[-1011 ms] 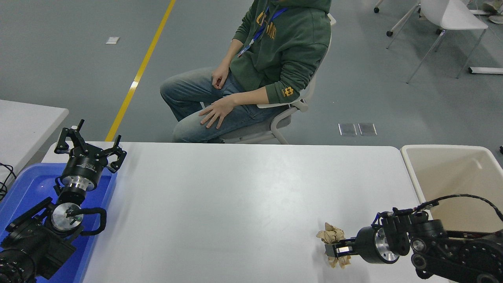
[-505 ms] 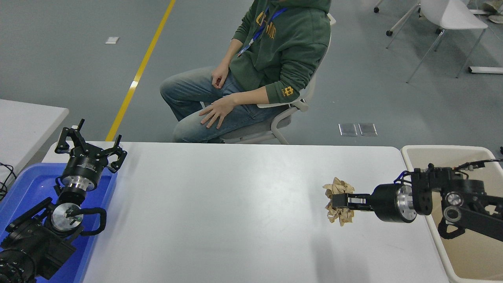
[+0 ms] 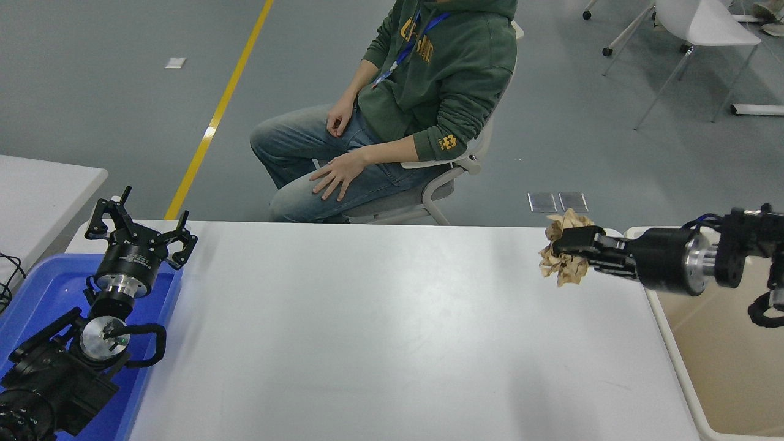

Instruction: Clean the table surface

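Note:
The table surface (image 3: 380, 331) is a wide white top filling the lower half of the head view. My right gripper (image 3: 566, 248) is shut on a crumpled ball of brown paper (image 3: 560, 264) and holds it in the air over the table's far right corner. The right arm reaches in from the right edge, above the beige bin (image 3: 723, 343). At the lower left my left gripper (image 3: 139, 226) stays parked and open over the blue tray (image 3: 43, 288), holding nothing.
A person in a green hoodie (image 3: 429, 79) sits on a chair beyond the table's far edge, hands on their lap. The beige bin stands against the table's right side. A smaller white table (image 3: 37, 190) shows at the left. A white chair (image 3: 704, 30) stands far right.
My right arm has lifted the brown paper ball off the table's near right part and carried it up, away and to the right, toward the bin. The left arm has not moved.

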Motion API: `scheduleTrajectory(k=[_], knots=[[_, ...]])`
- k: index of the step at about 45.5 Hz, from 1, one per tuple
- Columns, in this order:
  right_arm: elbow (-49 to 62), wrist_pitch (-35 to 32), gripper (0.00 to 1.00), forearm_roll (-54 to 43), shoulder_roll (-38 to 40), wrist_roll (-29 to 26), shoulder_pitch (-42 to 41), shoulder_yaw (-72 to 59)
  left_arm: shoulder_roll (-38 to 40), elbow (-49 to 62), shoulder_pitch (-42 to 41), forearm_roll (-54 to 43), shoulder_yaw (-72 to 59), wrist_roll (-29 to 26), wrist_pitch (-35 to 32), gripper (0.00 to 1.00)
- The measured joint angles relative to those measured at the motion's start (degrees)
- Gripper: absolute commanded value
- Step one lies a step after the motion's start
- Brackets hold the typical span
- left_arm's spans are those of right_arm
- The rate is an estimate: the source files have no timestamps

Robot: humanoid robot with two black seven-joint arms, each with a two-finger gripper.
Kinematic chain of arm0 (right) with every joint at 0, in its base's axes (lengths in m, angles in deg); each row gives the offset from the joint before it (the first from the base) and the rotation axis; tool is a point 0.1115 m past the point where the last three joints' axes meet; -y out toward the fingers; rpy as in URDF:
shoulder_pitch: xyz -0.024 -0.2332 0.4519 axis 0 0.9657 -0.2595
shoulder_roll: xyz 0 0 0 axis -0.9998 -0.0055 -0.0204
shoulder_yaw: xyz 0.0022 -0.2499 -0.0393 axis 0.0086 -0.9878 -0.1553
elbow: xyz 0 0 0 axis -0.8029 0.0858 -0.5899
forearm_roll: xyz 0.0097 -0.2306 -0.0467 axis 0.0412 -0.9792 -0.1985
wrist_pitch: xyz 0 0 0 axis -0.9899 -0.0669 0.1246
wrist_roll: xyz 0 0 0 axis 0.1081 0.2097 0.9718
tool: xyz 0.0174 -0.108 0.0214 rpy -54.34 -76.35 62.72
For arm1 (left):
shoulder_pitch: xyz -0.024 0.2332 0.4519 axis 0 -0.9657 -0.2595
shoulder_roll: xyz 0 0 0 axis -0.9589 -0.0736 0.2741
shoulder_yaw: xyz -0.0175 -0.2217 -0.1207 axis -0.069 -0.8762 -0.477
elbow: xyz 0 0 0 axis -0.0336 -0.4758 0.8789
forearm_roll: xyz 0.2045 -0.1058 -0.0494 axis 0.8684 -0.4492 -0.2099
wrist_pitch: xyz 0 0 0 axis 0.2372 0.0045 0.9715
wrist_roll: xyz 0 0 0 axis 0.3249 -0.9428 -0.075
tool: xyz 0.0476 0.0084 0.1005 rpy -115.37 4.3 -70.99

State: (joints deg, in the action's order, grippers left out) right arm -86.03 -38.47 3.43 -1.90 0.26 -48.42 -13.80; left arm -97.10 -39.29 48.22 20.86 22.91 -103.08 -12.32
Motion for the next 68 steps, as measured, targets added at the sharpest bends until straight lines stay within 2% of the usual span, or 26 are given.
scheduleTrajectory(k=[12, 30, 46, 52, 68], knots=[[3.43, 0.26, 0.00, 8.65, 6.76, 8.29, 3.10, 1.21, 0.00, -0.02, 0.00, 0.00, 0.00, 0.00, -0.01, 1.00], [14.35, 0.63, 0.00, 17.31, 7.91, 12.92, 7.66, 1.17, 0.00, -0.01, 0.00, -0.01, 0.00, 0.00, -0.01, 1.00], [35.06, 0.67, 0.00, 21.46, -1.73, 17.23, 15.66, 1.57, 0.00, -0.02, -0.01, -0.02, 0.00, 0.00, -0.01, 1.00], [45.92, 0.68, 0.00, 22.04, -7.94, 17.95, 17.78, 1.70, 0.00, -0.01, -0.01, -0.01, 0.00, 0.00, 0.00, 1.00], [64.58, 0.56, 0.00, 22.41, -18.97, 19.16, 20.92, 1.04, 0.00, -0.01, 0.00, -0.01, 0.00, 0.00, -0.01, 1.00]])
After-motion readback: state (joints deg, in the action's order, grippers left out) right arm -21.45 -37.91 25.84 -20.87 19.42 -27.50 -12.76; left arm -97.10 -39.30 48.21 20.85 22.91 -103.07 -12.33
